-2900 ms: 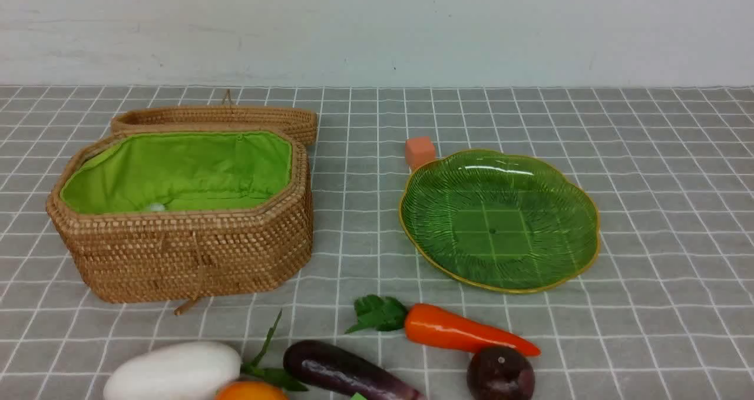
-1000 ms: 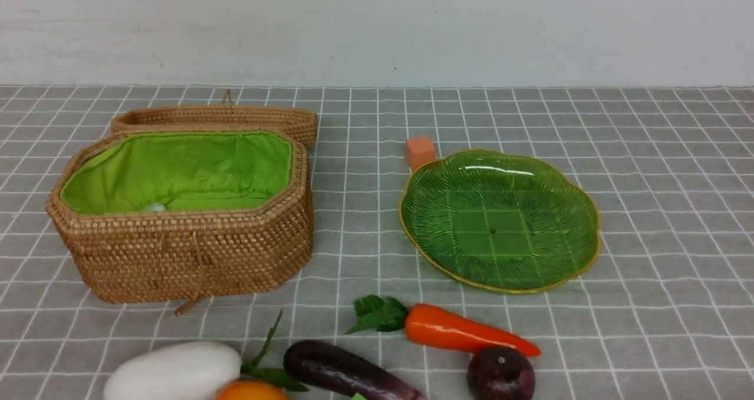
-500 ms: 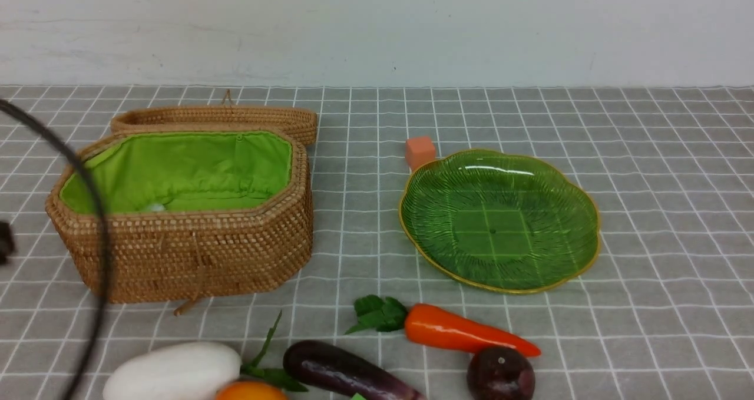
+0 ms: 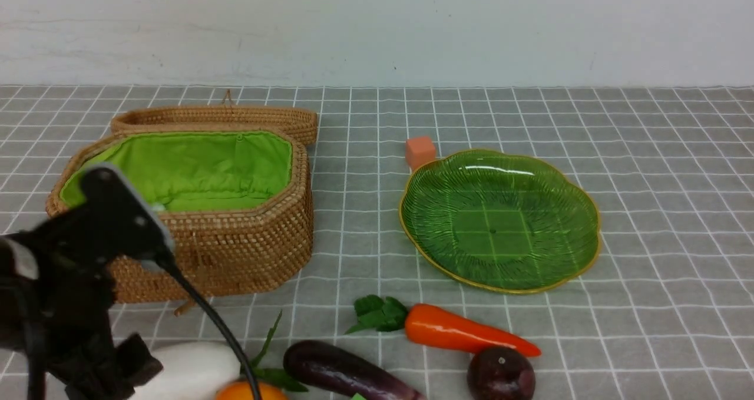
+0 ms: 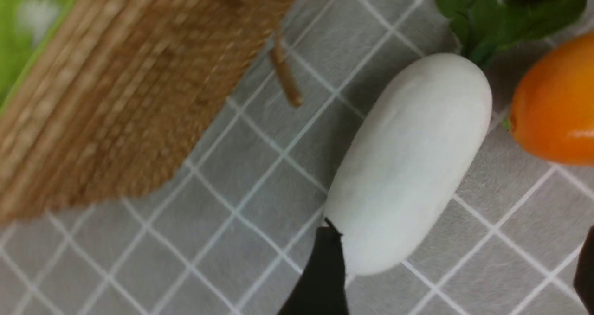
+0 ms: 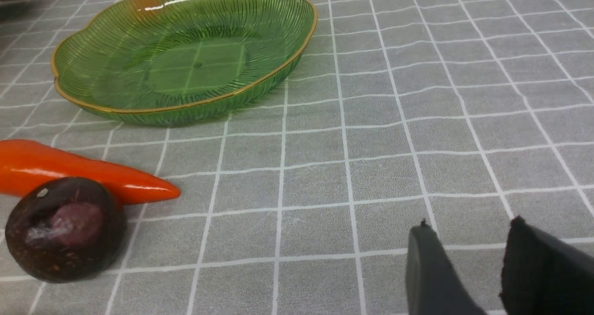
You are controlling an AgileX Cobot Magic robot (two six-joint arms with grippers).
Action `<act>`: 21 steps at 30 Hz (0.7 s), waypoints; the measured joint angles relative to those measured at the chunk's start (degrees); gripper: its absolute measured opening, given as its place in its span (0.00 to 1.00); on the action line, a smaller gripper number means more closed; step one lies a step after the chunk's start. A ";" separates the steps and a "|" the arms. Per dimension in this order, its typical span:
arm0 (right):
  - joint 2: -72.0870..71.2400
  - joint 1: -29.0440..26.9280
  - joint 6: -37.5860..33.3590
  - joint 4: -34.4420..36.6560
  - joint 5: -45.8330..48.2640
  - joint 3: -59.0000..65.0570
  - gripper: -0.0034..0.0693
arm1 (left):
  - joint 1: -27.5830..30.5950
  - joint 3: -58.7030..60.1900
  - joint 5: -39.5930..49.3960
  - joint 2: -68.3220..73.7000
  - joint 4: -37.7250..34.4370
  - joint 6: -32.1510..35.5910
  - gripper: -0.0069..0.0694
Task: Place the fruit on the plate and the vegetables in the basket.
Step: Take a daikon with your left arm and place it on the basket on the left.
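- While the white radish (image 4: 194, 364) lies flat on the grey grid cloth (image 4: 648, 306) at near left, just in front of the basket (image 4: 235, 253), the left gripper (image 5: 457, 254) hangs over it. Its fingers (image 5: 325, 268) are spread wide: one sits at the radish's end and the other at the edge of the wrist view. Nothing is pinched, and I can't tell if the first finger touches the radish.
- The orange mango-like fruit (image 4: 250, 391) is just right of the radish at the near edge, cut off by the front view. Green leaves (image 4: 268, 359) lie just beyond the two.
- The eggplant (image 4: 341, 370) lies on the cloth right of that fruit, near centre.
- The carrot (image 4: 465, 332) is just beyond the eggplant, with its leafy end to the left and its tip to the right.
- The maroon fruit (image 4: 500, 373) sits on the cloth at the carrot's tip, on the near side. Whether it touches or is only just beside, I can't tell.
- The plate (image 4: 500, 253) lies flat right of centre, farther back than the carrot and apart from it.
- The orange cube (image 4: 420, 150) is at the plate's far-left rim, right against it or just beside.
- The basket is at far left with its green lining (image 4: 194, 164) showing. Its lid (image 4: 218, 117) is thrown back behind it.
- The left arm (image 4: 70, 282) hides the basket's near-left corner in the front view.
- The right gripper (image 6: 469, 231) is low over bare cloth at near right, well apart from the maroon fruit. Its fingers are slightly parted with nothing between them.
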 joint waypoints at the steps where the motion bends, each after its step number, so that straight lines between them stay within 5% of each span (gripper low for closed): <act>1: 0.00 0.00 0.00 0.00 0.00 0.00 0.38 | -0.06 0.00 -0.38 1.54 -0.09 1.59 0.96; 11: 0.00 0.00 0.00 0.00 0.00 0.00 0.38 | -0.06 -0.11 -6.22 17.08 0.21 5.78 0.93; 17: 0.00 0.00 0.00 0.00 0.00 0.00 0.38 | -0.06 -0.41 -7.07 23.56 1.24 1.52 0.79; 21: 0.00 0.00 0.00 0.00 0.00 0.00 0.38 | -0.06 -0.47 -6.33 23.03 1.70 0.62 0.79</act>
